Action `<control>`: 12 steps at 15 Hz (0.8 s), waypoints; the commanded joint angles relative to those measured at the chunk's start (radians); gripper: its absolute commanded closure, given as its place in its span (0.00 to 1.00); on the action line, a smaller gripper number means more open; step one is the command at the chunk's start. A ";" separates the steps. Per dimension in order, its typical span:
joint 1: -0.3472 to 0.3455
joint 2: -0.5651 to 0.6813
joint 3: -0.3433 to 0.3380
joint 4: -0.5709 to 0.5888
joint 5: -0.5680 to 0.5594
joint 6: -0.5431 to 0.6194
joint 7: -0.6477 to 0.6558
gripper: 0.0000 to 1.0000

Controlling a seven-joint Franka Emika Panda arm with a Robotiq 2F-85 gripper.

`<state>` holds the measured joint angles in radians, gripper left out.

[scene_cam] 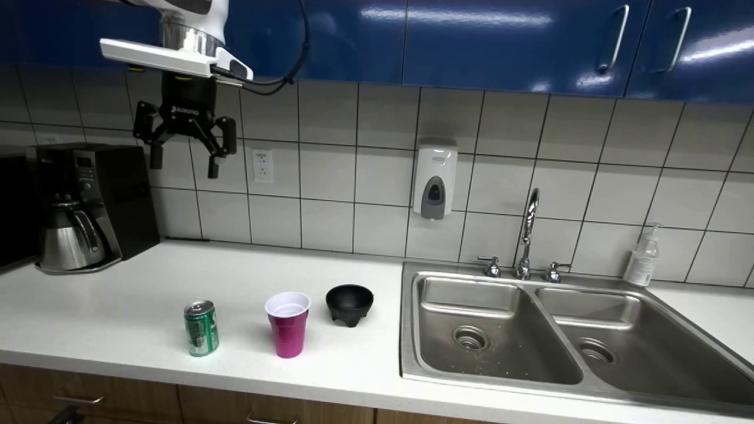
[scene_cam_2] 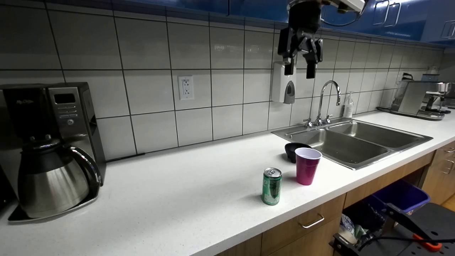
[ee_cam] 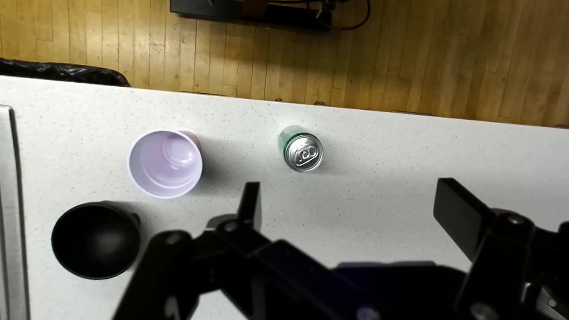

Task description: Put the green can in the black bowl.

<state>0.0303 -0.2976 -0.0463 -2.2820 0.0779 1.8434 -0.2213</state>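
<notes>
The green can [scene_cam: 201, 330] with a silvery top stands upright on the white counter, also in an exterior view [scene_cam_2: 271, 187] and the wrist view [ee_cam: 302, 151]. The black bowl [scene_cam: 349, 303] sits upright on short feet, right of the pink cup; in an exterior view [scene_cam_2: 291, 151] the cup partly hides it. Its dark inside faces up in the wrist view [ee_cam: 95, 242]. My gripper [scene_cam: 184, 165] hangs high above the counter, fingers down, wide open, with nothing between its fingers. It also shows in an exterior view [scene_cam_2: 300, 72] and the wrist view [ee_cam: 349, 200]. It touches nothing.
The pink cup [scene_cam: 288, 330] stands between can and bowl. The steel double sink [scene_cam: 409, 330] lies beyond the bowl. A coffee maker [scene_cam_2: 53, 160] stands at the counter's other end. Blue cabinets [scene_cam: 353, 41] hang above. The can is near the counter's front edge.
</notes>
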 commanded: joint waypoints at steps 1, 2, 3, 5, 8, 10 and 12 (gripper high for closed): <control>0.006 -0.012 0.046 -0.027 -0.009 0.026 0.093 0.00; 0.008 -0.015 0.055 -0.036 -0.009 0.030 0.111 0.00; 0.008 -0.018 0.064 -0.044 -0.013 0.033 0.134 0.00; 0.010 -0.027 0.075 -0.065 -0.013 0.047 0.163 0.00; 0.012 -0.037 0.088 -0.106 -0.015 0.091 0.199 0.00; 0.013 -0.046 0.097 -0.141 -0.018 0.133 0.220 0.00; 0.017 -0.049 0.106 -0.171 -0.018 0.170 0.232 0.00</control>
<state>0.0412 -0.3050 0.0399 -2.3903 0.0779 1.9549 -0.0424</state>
